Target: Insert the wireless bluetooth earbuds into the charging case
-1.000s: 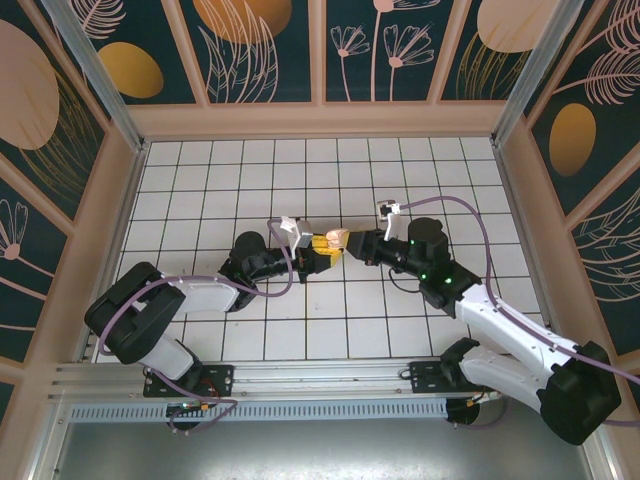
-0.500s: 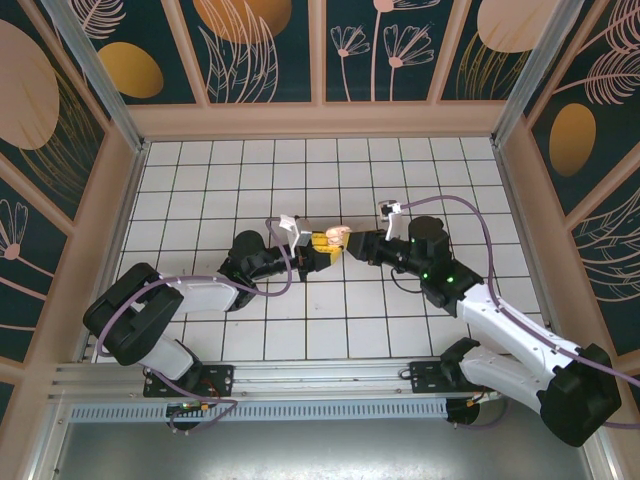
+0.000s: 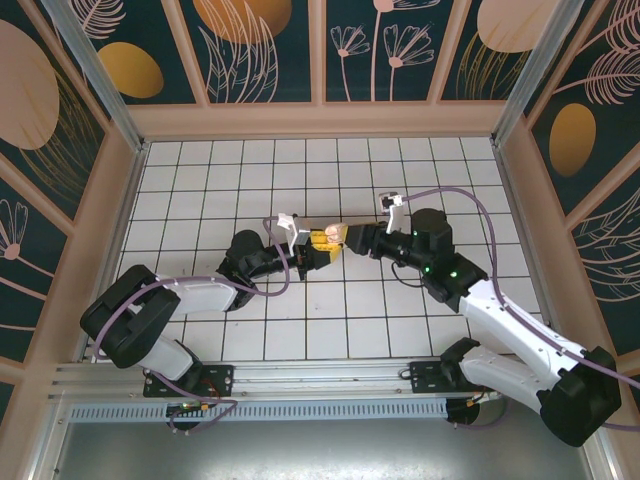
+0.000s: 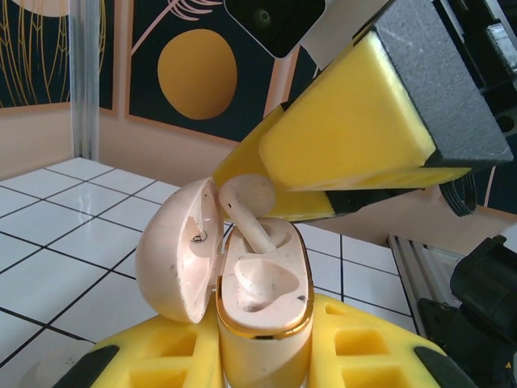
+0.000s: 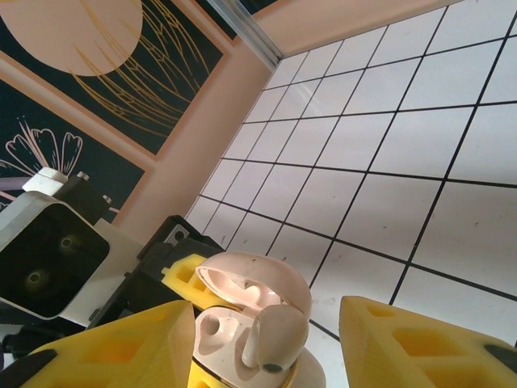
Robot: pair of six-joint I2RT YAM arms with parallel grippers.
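My left gripper [image 4: 258, 368] is shut on the pinkish-beige charging case [image 4: 258, 303], which it holds upright with the lid [image 4: 174, 250] swung open to the left. One earbud [image 4: 246, 198] stands with its stem in the far socket, head sticking up; the near socket holds nothing. In the right wrist view the same earbud [image 5: 279, 331] sits in the case [image 5: 214, 335] between the spread yellow pads of my right gripper [image 5: 262, 343], which is open and touches neither side. From above, the left gripper [image 3: 310, 250] and right gripper [image 3: 350, 238] meet over the table's middle.
White tiled floor [image 3: 330, 320] lies under both arms, with a beige rim and patterned walls [image 3: 320, 50] around it. The right gripper's pad [image 4: 347, 137] hangs close above the case. An aluminium rail [image 3: 300, 380] runs along the near edge.
The right gripper's jaws have spread apart and let go of the earbud, which stays in the case. The left gripper still holds the case, shifted only slightly.
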